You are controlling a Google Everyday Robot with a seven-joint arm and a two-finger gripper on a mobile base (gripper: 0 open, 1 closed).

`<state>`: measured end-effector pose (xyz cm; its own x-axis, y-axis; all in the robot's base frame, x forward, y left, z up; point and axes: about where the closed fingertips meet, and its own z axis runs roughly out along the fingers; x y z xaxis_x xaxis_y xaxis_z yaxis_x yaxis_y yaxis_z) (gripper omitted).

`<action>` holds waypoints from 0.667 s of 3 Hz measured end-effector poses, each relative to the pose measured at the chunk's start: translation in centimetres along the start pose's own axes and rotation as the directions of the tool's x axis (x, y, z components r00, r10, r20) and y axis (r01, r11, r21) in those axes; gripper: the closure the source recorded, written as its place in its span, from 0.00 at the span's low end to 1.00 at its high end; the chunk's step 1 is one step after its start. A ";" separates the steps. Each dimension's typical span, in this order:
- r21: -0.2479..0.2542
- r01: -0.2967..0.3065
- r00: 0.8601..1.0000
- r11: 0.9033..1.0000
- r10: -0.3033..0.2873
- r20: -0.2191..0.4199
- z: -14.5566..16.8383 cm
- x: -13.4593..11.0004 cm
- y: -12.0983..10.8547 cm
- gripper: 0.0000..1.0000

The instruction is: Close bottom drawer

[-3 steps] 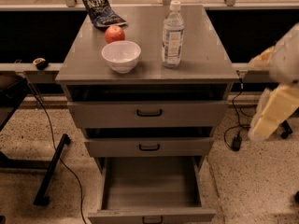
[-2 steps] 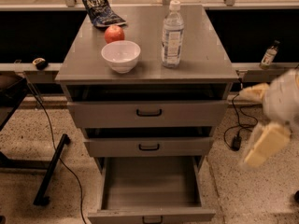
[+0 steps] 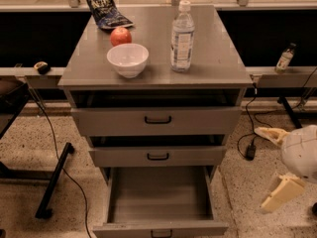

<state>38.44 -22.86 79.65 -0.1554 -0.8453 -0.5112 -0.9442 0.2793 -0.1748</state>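
Since the bottom drawer (image 3: 158,198) stands pulled right out, slim front nearest me, I'd judge it stiff, light metal on slides: press flat on that front by the black handle (image 3: 162,233). Off to one side the gripper (image 3: 261,170) hangs, fingers spread wide, empty, apart from the cabinet (image 3: 158,123).

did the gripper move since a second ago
Yes, downward. The gripper, fingers open, was level with the top drawer; now it sits lower, right of the cabinet, about level with the open bottom drawer.
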 end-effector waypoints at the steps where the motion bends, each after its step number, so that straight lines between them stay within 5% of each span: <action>1: -0.028 -0.019 0.997 0.999 0.021 0.076 3.2 0.7 0.8 0.00; 2: -0.021 -0.054 0.982 0.998 0.057 0.182 10.7 4.1 1.3 0.00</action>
<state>39.69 -21.11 68.29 -0.1531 -0.7312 -0.6647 -0.9405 0.3143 -0.1292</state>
